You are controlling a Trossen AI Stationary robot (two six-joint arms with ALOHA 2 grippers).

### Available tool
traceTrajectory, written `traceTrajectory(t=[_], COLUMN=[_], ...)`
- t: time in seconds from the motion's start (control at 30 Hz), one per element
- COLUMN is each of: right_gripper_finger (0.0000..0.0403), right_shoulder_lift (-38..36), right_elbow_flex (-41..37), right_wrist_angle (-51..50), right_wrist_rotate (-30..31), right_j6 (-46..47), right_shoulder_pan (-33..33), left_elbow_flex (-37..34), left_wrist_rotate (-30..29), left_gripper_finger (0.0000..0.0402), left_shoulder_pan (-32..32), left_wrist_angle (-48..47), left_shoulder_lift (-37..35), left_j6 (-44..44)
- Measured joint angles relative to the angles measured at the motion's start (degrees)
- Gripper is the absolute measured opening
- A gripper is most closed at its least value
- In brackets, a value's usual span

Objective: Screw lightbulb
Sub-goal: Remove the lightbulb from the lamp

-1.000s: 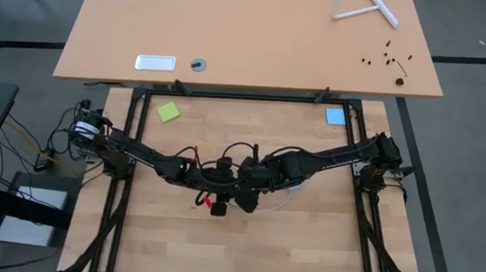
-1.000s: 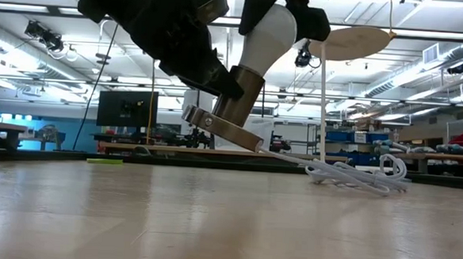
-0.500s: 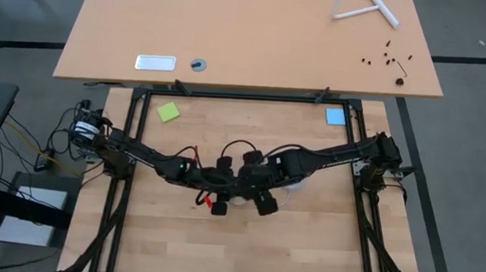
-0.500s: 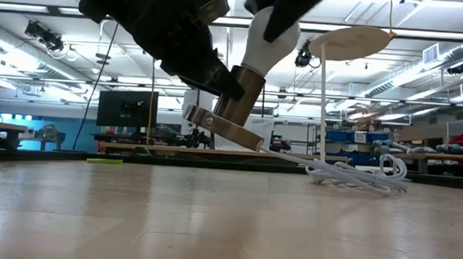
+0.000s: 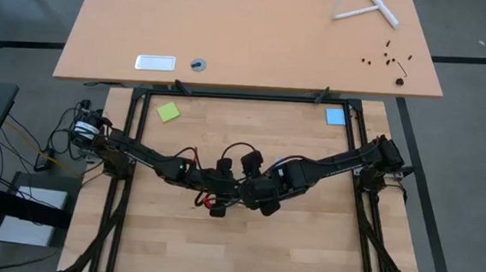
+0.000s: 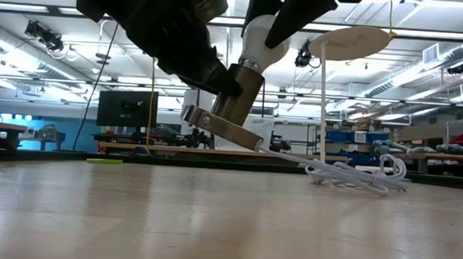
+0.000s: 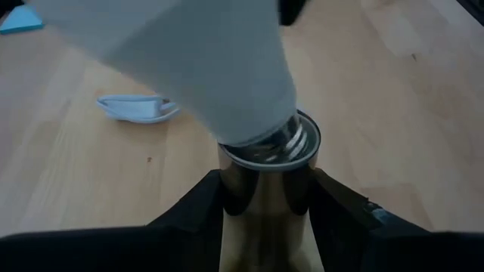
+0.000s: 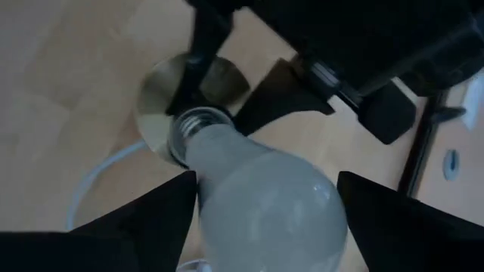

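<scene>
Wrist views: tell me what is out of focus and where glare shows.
Left wrist view: the white frosted lightbulb fills the frame as a soft blur, with bright glints on the shiny metal socket barrel. Right wrist view: the bulb and the right gripper's dark fingers are blurred, and the socket's round base disc shines.

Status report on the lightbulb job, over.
Left gripper clamped on the socket, held tilted off the table. Right gripper open around the lightbulb. Bulb's screw end in the socket, threads showing. Nothing in the way.
</scene>
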Motion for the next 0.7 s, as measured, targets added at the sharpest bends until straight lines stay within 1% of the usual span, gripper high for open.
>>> traceTrajectory(t=[0.1, 0.2, 0.3, 0.43, 0.47, 0.6, 0.7], right_gripper_finger=[0.0319, 0.0292, 0.0265, 0.0247, 0.0244, 0.0231, 0.0220], right_shoulder_lift=[0.0, 0.0, 0.0, 0.0, 0.0, 0.0, 0.0], right_elbow_flex=[0.0, 0.0, 0.0, 0.0, 0.0, -0.4, -0.4], right_wrist_angle=[0.0, -1.8, -2.3, -2.3, -2.5, -3.6, -6.5], right_wrist_rotate=[0.0, -2.8, -5.5, -6.4, -7.4, -15.2, -16.0], right_j6=[3.7, 7.7, 8.4, 10.5, 11.9, 17.5, 20.9], right_shoulder_pan=[0.1, 0.0, 0.0, -0.4, -0.7, -2.2, -2.6], left_elbow_flex=[0.0, 0.0, 0.0, 0.0, 0.0, 0.0, 0.0], left_wrist_rotate=[-0.1, -0.3, -0.5, -0.6, -0.7, -0.8, -2.0], left_gripper_finger=[0.0150, 0.0150, 0.0150, 0.0150, 0.0150, 0.0150, 0.0150], left_shoulder_pan=[0.0, 0.0, 0.1, 0.1, 0.1, 0.1, 0.1], left_wrist_angle=[0.1, 0.2, 0.2, 0.3, 0.3, 0.0, -0.2], left_shoulder_lift=[0.0, 0.0, 0.0, 0.0, 0.0, 0.0, 0.0], left_j6=[0.0, 0.0, 0.1, 0.1, 0.1, 0.2, 0.4])
